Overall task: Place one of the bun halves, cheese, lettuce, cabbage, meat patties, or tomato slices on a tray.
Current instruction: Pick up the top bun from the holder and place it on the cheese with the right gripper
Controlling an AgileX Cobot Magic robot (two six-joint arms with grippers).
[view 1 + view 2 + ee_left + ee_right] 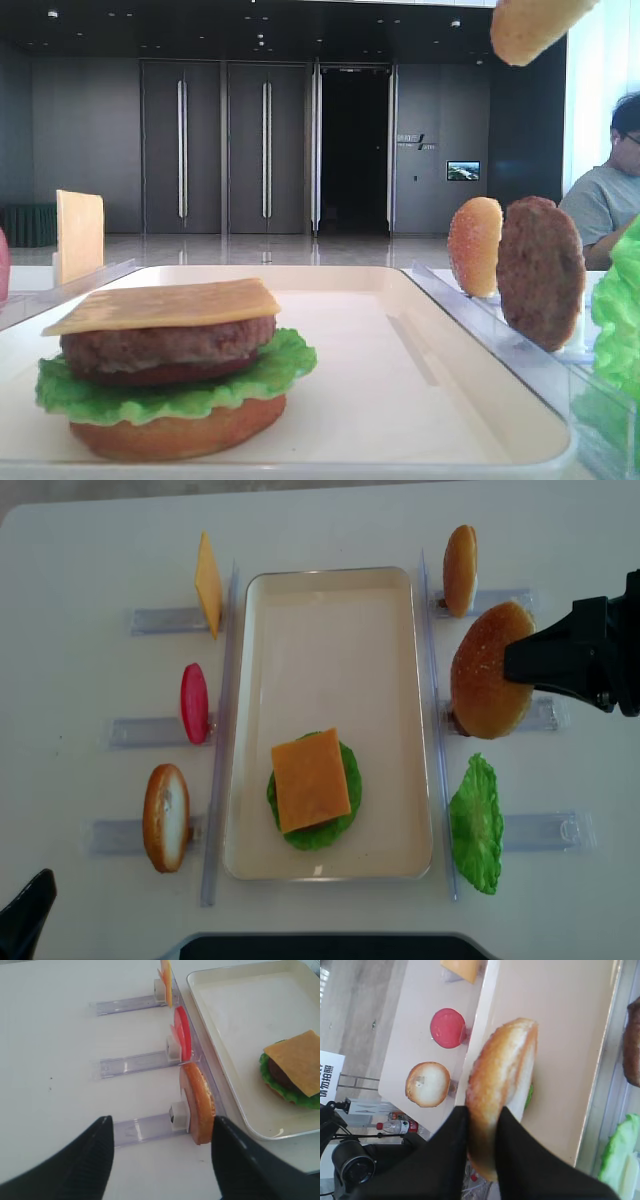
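Right gripper (482, 1115) clamped on a sesame bun top (488, 683), held in the air just right of the cream tray (330, 580). Left gripper (160, 1152) jaws spread wide, holding nothing. On the tray: bun base, lettuce (200, 395), patty (165, 345), cheese slice (311, 779) stacked.

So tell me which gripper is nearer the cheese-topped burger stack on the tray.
Right. The right gripper, shut on the bun top, hangs just past the tray's right rim, up from the burger stack. The left gripper waits open off the near-left corner.
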